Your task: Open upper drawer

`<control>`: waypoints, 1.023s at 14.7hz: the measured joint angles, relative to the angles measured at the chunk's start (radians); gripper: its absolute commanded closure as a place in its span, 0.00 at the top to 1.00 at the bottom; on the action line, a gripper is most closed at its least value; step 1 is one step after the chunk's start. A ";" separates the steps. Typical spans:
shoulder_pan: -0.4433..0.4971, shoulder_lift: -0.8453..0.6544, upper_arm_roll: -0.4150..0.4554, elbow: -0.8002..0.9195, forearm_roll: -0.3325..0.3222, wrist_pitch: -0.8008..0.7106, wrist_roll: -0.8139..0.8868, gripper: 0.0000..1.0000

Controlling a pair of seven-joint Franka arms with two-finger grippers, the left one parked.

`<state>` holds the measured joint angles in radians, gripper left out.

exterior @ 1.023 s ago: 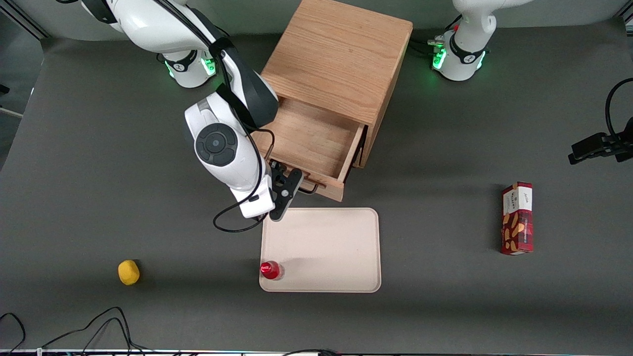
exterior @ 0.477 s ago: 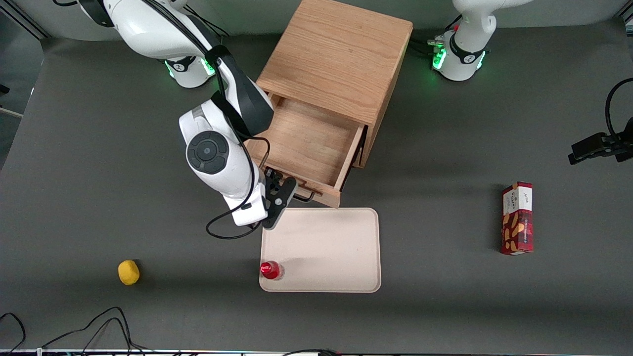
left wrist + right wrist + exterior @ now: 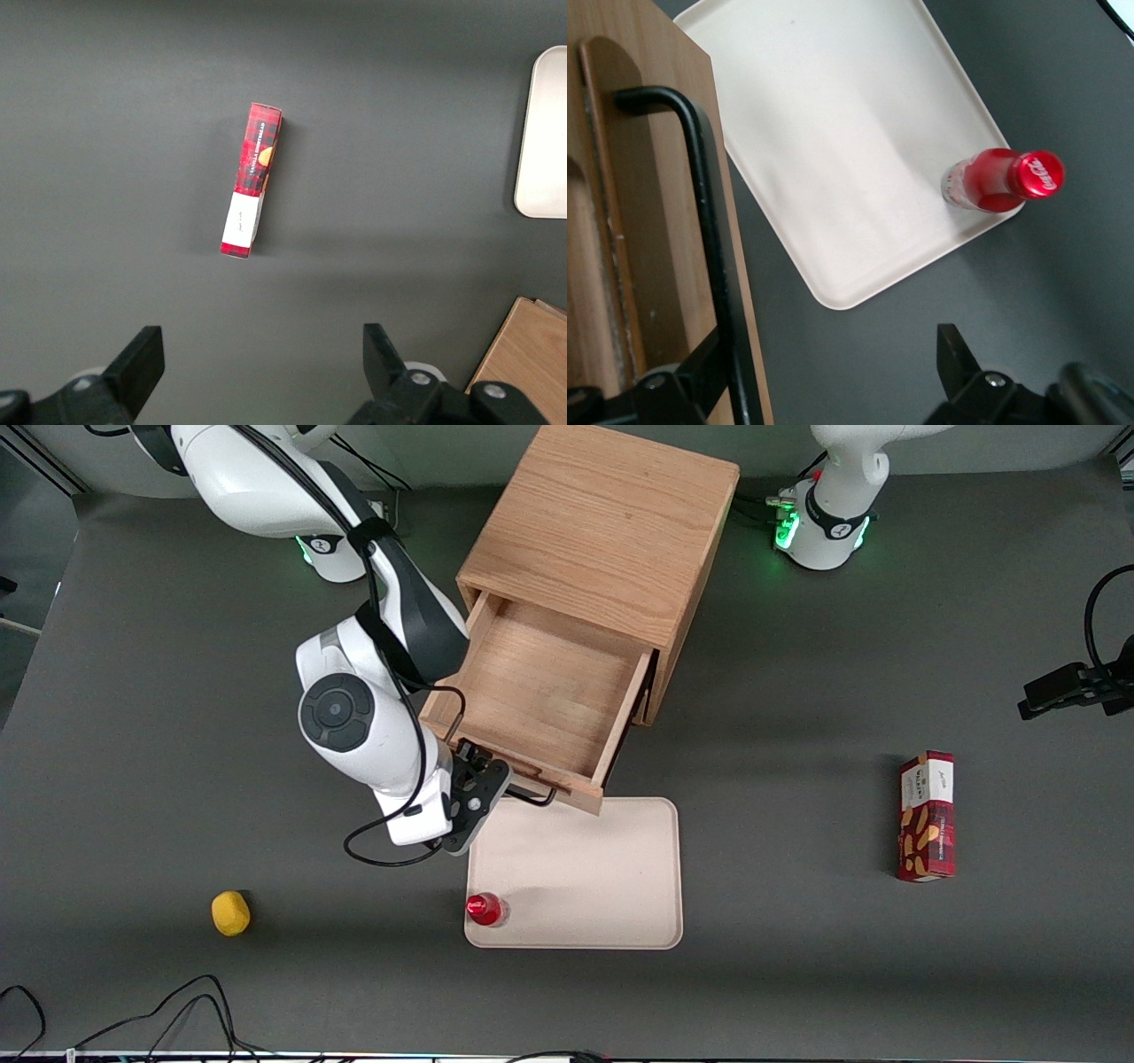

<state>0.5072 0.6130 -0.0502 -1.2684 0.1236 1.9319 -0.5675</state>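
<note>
The upper drawer (image 3: 540,691) stands pulled well out of the oak cabinet (image 3: 602,531), its bare wooden floor showing; the task looks nearly done. It is a stiff wooden box that should slide straight out, best taken by the thin black wire handle (image 3: 530,795) on its front, a slim and likely slippery rod. The gripper (image 3: 483,786) sits at that handle's working-arm end, fingers spread, one finger (image 3: 700,372) beside the bar, not pinching it. Just in front of the drawer lies a cream tray (image 3: 611,921) on the counter (image 3: 797,974), with a red bottle (image 3: 484,909) at its nearer corner.
</note>
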 measured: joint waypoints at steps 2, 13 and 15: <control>-0.004 0.005 -0.001 0.001 0.001 0.013 0.000 1.00; -0.004 0.006 -0.002 0.069 0.002 -0.012 0.000 1.00; -0.009 -0.016 -0.009 0.086 0.002 -0.014 0.000 1.00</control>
<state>0.4982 0.5972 -0.0595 -1.1819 0.1256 1.9182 -0.5674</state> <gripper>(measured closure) 0.000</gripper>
